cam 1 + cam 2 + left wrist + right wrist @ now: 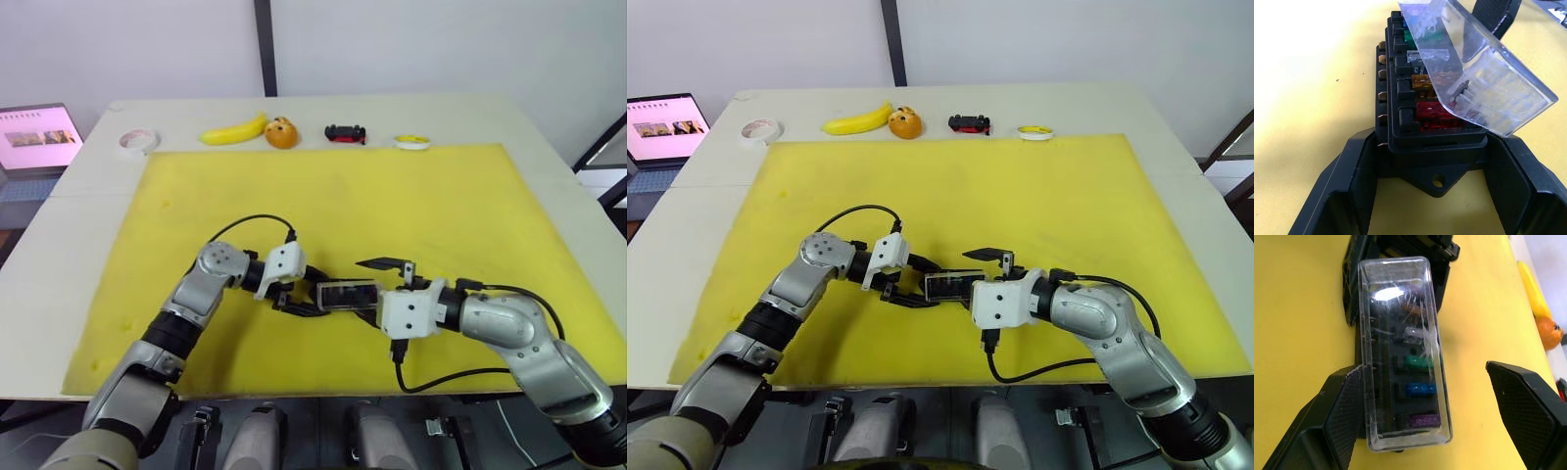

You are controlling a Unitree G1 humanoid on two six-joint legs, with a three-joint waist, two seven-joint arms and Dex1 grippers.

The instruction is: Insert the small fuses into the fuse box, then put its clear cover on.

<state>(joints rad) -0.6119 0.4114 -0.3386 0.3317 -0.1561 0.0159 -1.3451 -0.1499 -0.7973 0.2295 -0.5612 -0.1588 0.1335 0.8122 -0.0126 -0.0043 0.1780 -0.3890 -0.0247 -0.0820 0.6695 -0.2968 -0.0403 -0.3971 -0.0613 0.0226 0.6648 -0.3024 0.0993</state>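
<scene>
The fuse box lies near the front middle of the yellow mat, between the two grippers, with the small fuses already seated in its slots in a row of red, orange, clear, green and further colours. At its left end, the left gripper has its black fingers closed against both sides of the box's base, gripping it. Over the top rests the clear cover, tilted in the left wrist view, one long edge raised off the box (not seated flat). To the right, the right gripper is spread wide: one finger touches the cover's side, the other stands well apart over bare mat. Along the table's far edge, left to right, sit a roll of tape, a banana, an orange fruit, a black-and-red toy car and a small yellow ring.
</scene>
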